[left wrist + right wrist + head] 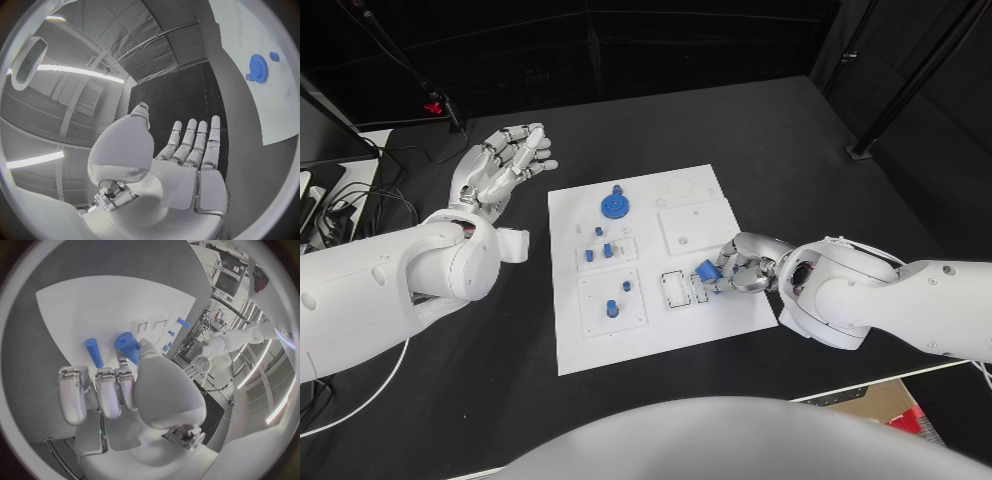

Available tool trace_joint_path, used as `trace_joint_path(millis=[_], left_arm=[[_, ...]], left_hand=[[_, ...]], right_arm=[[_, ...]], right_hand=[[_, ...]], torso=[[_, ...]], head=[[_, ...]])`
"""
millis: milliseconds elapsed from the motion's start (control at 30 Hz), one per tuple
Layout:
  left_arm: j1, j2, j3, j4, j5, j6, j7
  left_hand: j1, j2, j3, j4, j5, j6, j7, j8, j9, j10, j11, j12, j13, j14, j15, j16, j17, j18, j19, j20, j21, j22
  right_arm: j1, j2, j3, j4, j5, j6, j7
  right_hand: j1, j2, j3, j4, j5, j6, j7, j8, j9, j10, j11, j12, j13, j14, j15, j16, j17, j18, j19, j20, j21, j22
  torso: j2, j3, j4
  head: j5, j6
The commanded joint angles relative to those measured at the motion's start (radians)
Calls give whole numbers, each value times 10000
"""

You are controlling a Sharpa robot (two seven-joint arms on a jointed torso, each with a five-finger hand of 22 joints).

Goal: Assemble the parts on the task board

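Meanwhile, right hand (744,265) at centre-right of frame pinches blue part (708,271) over task board (574,350), beside rectangular slots (684,288). Left hand (506,160), upper left, fingers spread, idle. Insertion step apparently under way; next calls for alignment, lowering.

The task board (661,320) at the frame's centre is white on a black table (776,130). Its gear (616,206) and small parts (612,307) are blue. Both hands, upper left (509,160) and centre right (740,265), are silver.
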Motion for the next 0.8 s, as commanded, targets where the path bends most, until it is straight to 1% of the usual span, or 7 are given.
trace_joint_path(millis=[33,200,233,333,500,633,800], left_arm=[[4,-7,10,16,-1,99,813],[-8,-8,10,8,-1,106,803],[-12,-5,10,2,-1,108,800],[-17,7,10,-13,-1,114,794],[-24,26,10,-36,-1,118,785],[-27,56,10,-62,-1,116,777],[-28,110,10,-100,-1,119,768]], left_hand=[[9,116,-27,4,64,-59,1559,56,-14,-81,-18,46,-15,-65,-20,69,-19,-174,44,12,19,-12],[9,116,-27,4,64,-59,1559,56,-14,-81,-18,46,-15,-65,-20,69,-19,-174,44,12,19,-12],[9,116,-27,4,64,-59,1559,56,-14,-81,-18,46,-15,-65,-20,69,-19,-174,44,12,19,-12],[9,116,-27,4,64,-59,1559,56,-14,-81,-18,46,-15,-65,-20,69,-19,-174,44,12,19,-12],[9,116,-27,4,64,-59,1559,56,-14,-81,-18,46,-15,-65,-20,69,-19,-174,44,12,19,-12],[9,116,-27,4,64,-59,1559,56,-14,-81,-18,46,-15,-65,-20,69,-19,-174,44,12,19,-12],[9,116,-27,4,64,-59,1559,56,-14,-81,-18,46,-15,-65,-20,69,-19,-174,44,12,19,-12]], right_arm=[[-3,-121,-2,180,1567,-1151,723],[-1,-357,0,424,2552,-1708,1142],[0,-458,1,512,2875,-1893,1317],[3,-652,2,666,3410,-2225,1662],[18,-941,8,912,4168,-2545,2306],[114,-1093,13,1074,4452,-2572,2558],[244,-1043,16,1069,4449,-2201,2658]], right_hand=[[228,40,92,1,137,221,-77,3,4,1058,17,15,2600,1040,-15,25,2627,-74,1039,1,33,2634],[382,72,188,15,315,613,-181,-155,-73,1058,-80,15,2600,1040,-81,25,2627,-74,1039,-58,33,2634],[408,84,213,27,345,713,-206,-206,-94,1058,-102,15,2600,1040,-103,25,2627,-74,1039,-76,33,2634],[453,91,255,42,384,865,-245,-308,-134,1058,-138,15,2600,1040,-136,25,2627,-74,1039,-107,33,2634],[407,95,266,153,400,1063,-278,-490,-200,1058,-175,15,2600,1040,-177,25,2627,-74,1039,-148,33,2634],[254,72,207,310,364,1193,-282,-683,-261,1058,-184,15,2600,1040,-194,25,2627,-74,1039,-172,33,2634],[-135,138,52,372,220,1536,-342,-973,-321,1058,-240,15,2600,1040,-215,25,2627,-74,1039,-195,33,2634]], torso=[[2,2,5],[-5,0,0],[-5,1,10],[-4,-2,22],[-6,-7,13],[-3,-7,34],[0,-10,32]], head=[[-9,0],[-3,0],[-14,0],[-20,0],[10,0],[0,0],[3,0]])
